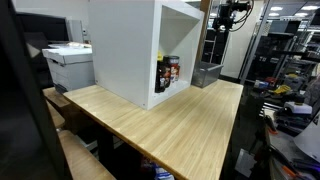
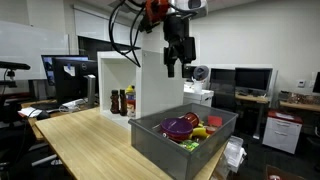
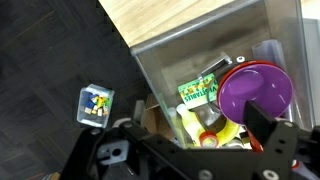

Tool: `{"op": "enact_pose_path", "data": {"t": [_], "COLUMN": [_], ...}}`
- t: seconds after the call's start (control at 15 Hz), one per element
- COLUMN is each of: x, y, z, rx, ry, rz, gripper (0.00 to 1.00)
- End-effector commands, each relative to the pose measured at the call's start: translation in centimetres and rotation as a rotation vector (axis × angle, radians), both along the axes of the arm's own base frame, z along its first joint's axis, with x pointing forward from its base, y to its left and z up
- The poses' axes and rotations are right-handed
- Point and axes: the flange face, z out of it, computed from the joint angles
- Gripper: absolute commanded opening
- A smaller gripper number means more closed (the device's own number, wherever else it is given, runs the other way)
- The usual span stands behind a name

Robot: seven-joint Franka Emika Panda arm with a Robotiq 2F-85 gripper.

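In an exterior view my gripper (image 2: 178,55) hangs open and empty, well above a grey bin (image 2: 150,140) at the end of the wooden table. The bin holds a purple bowl (image 2: 180,126) and several yellow, red and green items. The wrist view looks straight down into the grey bin (image 3: 160,75). It shows the purple bowl (image 3: 257,88), a green packet (image 3: 198,90) and a yellow bottle (image 3: 190,125). The gripper (image 3: 195,138) is spread wide over them, and one dark finger (image 3: 264,122) overlaps the bowl's edge. In an exterior view the gripper (image 1: 232,14) sits high above the bin (image 1: 207,74).
A white open cabinet (image 1: 125,50) stands on the wooden table (image 1: 170,125) with bottles (image 1: 168,73) inside, next to the bin. A lidded storage box (image 1: 68,65) sits beside the table. Monitors (image 2: 250,78) line a desk behind. A small clear box (image 3: 96,104) lies on the dark floor.
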Motion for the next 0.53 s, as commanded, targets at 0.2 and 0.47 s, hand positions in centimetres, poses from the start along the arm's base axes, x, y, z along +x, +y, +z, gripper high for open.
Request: {"op": "enact_pose_path", "data": {"t": [0.2, 0.47], "x": [3.3, 5.0], "y": [0.0, -0.2], "z": [-1.0, -2.0], "rx": [-0.049, -0.059], "ry": [0.067, 0.080], "rz": [0.146, 0.202], "gripper": [1.00, 1.00]}}
